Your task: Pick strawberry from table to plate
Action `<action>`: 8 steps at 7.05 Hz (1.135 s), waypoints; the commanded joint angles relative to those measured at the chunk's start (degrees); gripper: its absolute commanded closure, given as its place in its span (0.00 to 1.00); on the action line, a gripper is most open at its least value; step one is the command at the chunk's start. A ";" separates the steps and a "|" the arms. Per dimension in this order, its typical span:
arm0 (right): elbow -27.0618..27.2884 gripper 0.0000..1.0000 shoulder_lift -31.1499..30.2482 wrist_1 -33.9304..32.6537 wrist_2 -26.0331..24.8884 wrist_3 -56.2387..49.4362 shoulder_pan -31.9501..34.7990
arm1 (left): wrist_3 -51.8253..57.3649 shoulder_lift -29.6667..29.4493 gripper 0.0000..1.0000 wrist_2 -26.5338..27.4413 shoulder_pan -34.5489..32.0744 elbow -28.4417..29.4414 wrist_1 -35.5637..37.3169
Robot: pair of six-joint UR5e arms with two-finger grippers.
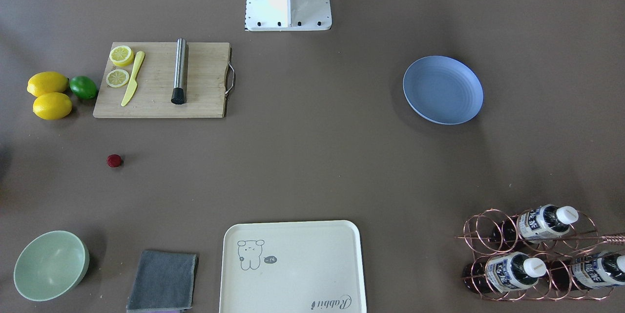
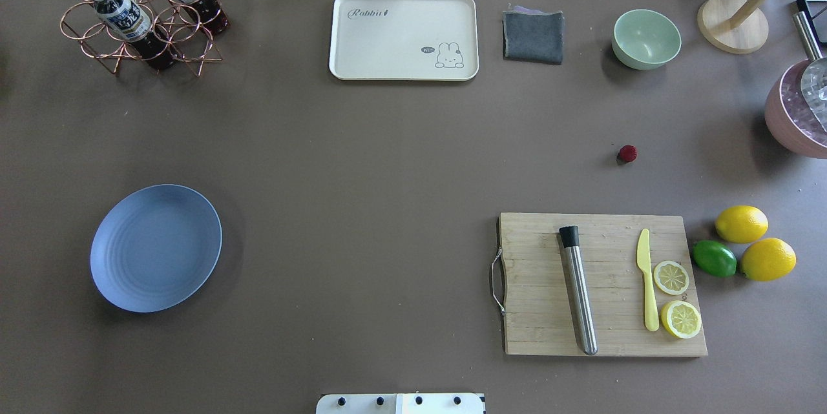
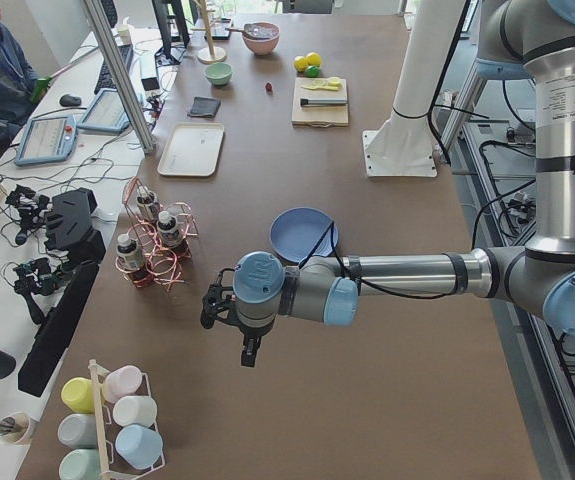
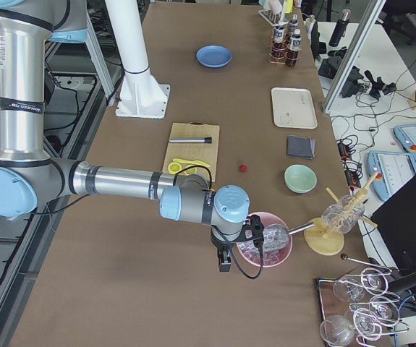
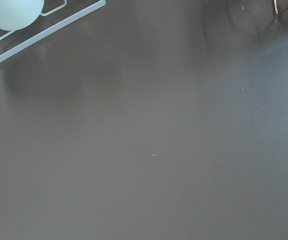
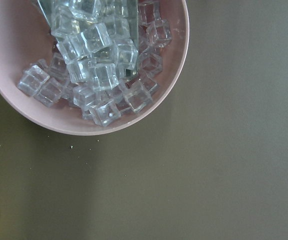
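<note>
The strawberry (image 2: 627,154) (image 1: 114,160) is a small dark-red berry lying alone on the brown table (image 2: 387,175), between the green bowl and the cutting board. The light-blue plate (image 2: 156,247) (image 1: 443,89) rests on the other half of the table with nothing on it. My left gripper (image 3: 250,355) shows only in the exterior left view, pointing down over bare table beyond the plate. My right gripper (image 4: 223,264) shows only in the exterior right view, beside the pink bowl. I cannot tell whether either is open or shut.
A wooden cutting board (image 2: 601,285) carries a steel muddler, a yellow knife and lemon halves; two lemons (image 2: 753,239) and a lime lie beside it. A cream tray (image 2: 404,36), grey cloth (image 2: 533,37), green bowl (image 2: 646,39), bottle rack (image 2: 139,13) and pink bowl of ice (image 6: 93,60) line the edges.
</note>
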 commanded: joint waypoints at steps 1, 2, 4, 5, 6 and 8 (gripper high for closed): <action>0.10 0.00 0.09 0.01 0.05 0.00 0.00 | 0.01 0.00 0.02 0.09 0.00 -0.36 0.00; 0.10 0.00 0.09 0.01 -0.04 0.00 0.00 | 0.01 0.00 0.02 0.09 0.00 -0.53 0.00; 0.10 0.00 0.09 0.01 0.05 0.00 0.00 | 0.10 -0.09 0.02 0.09 0.09 -0.54 0.00; 0.10 0.00 0.09 0.01 -0.04 0.00 0.00 | 0.10 -0.09 0.02 0.09 0.35 -0.01 0.09; 0.10 0.00 0.09 0.01 -0.04 0.00 0.00 | 0.10 -0.09 0.02 0.09 0.44 -0.18 0.09; 0.10 0.00 0.09 0.01 -0.04 0.00 0.00 | 0.01 -0.61 0.02 0.00 0.61 -0.62 0.26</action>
